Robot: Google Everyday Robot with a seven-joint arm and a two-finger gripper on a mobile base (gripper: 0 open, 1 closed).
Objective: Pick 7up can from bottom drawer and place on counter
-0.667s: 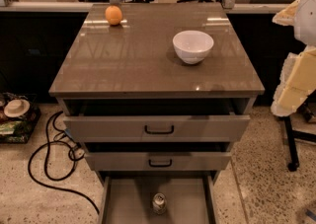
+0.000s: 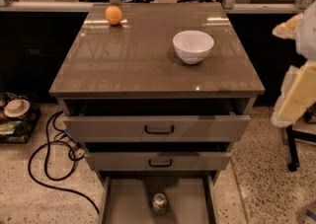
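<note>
Right now the small 7up can (image 2: 159, 202), shiny silver on top with a pale body, stands upright on the flat floor of the plain grey bottom drawer (image 2: 123, 203). It sits about midway between the drawer's side walls and touches neither. I judge it was left there so that it could be reached from above. The three drawers step outward like stairs, the lowest pulled out furthest, so the can has open air over it, forward of the handled middle drawer (image 2: 159, 161) and handled top drawer (image 2: 158, 129).

My end effector (image 2: 296, 94) is the pale cream shape at the right edge of the view. It hangs beside the grey cabinet, well apart from the can, and it is wide open. Nothing is held in it that I can make out.

The pick has not begun, as I read it. I would need to swing left and descend just in front of the middle drawer's face, keeping off its black handle. The drawer walls leave room either side of the can, so a top-down grasp looks the easier one. Coming back up, the stepped drawer fronts and the overhanging front edge of the glossy brownish-grey square worktop (image 2: 133, 65) are what I could clip, so I should draw outward before rising.

On the worktop, a round white bowl (image 2: 193, 46) sits right of centre and a small orange fruit (image 2: 114, 15) lies near the far left corner. The front and left stretch is bare, which seems the best place for the can.
</note>
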